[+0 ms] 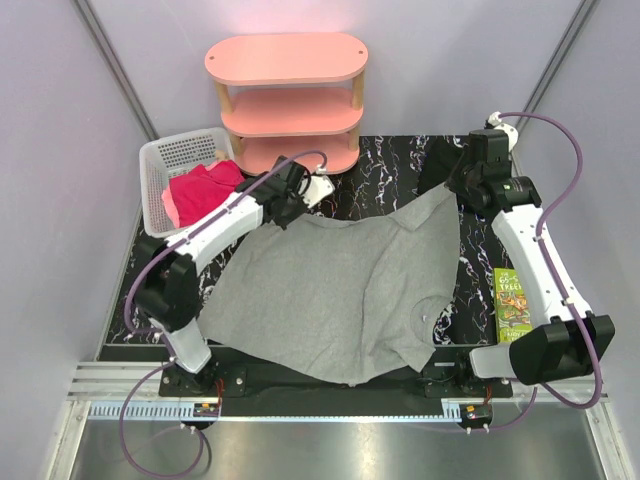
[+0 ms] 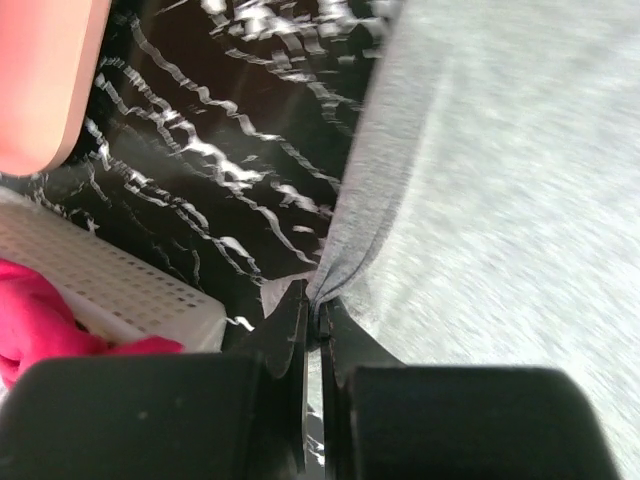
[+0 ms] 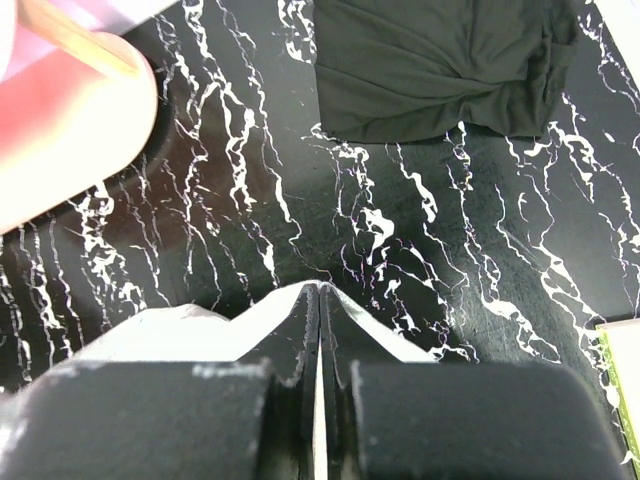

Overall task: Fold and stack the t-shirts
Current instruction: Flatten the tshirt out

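A large grey t-shirt point(image 1: 340, 290) lies spread and rumpled across the black marbled table point(image 1: 400, 160). My left gripper point(image 1: 284, 218) is shut on its far left corner; in the left wrist view the grey cloth point(image 2: 500, 200) bunches into the shut tips point(image 2: 320, 305). My right gripper point(image 1: 458, 190) is shut on the far right corner, where pale cloth point(image 3: 170, 335) drapes off both sides of its tips point(image 3: 320, 290). A folded black t-shirt point(image 3: 440, 70) lies beyond the right gripper. A magenta-pink t-shirt point(image 1: 200, 190) sits bundled in the basket.
A white perforated basket point(image 1: 160, 160) stands at the far left. A pink three-tier shelf point(image 1: 287, 100) stands at the back centre, close to both grippers. A green-covered book point(image 1: 513, 305) lies at the table's right edge beside the right arm.
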Controlling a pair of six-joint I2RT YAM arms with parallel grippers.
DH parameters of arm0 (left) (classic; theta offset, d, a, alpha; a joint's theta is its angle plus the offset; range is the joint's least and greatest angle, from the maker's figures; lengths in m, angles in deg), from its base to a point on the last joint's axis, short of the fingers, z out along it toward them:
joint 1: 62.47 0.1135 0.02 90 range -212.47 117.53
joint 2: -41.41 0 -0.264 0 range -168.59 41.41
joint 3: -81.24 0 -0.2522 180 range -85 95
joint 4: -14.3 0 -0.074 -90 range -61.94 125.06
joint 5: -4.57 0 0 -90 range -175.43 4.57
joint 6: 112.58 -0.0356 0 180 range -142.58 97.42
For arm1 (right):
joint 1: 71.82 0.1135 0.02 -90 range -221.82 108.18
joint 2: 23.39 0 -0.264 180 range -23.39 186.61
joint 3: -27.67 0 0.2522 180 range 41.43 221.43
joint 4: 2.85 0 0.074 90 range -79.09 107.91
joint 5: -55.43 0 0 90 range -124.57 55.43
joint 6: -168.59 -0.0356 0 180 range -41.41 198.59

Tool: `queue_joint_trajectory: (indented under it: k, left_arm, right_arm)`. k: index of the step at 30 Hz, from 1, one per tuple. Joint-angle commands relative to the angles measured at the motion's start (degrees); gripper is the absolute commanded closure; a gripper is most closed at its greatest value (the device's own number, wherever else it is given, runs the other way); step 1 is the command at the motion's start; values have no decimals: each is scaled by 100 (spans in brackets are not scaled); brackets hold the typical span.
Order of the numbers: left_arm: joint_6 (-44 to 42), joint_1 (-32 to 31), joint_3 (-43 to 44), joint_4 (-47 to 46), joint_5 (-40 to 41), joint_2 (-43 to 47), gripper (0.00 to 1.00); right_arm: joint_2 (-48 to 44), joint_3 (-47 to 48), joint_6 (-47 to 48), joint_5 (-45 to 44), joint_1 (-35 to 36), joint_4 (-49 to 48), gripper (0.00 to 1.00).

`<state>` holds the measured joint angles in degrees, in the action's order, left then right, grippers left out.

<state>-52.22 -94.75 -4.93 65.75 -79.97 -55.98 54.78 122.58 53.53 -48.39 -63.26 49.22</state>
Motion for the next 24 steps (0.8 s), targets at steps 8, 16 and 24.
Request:
queue_joint_trajectory:
  k: [8, 16, 24]
  left_arm:
    - [135, 1240, 1379, -87, 166, -1493, 100]
    - [135, 1767, 1406, -16, 386, -1706, 100]
    - [-41, 2875, 721, -25, 404, -1029, 100]
  right_arm:
    - [-698, -213, -104, 283, -21, -332, 100]
    - [-917, -327, -289, 687, -21, -341, 100]
    - [-962, -582, -421, 969, -21, -350, 100]
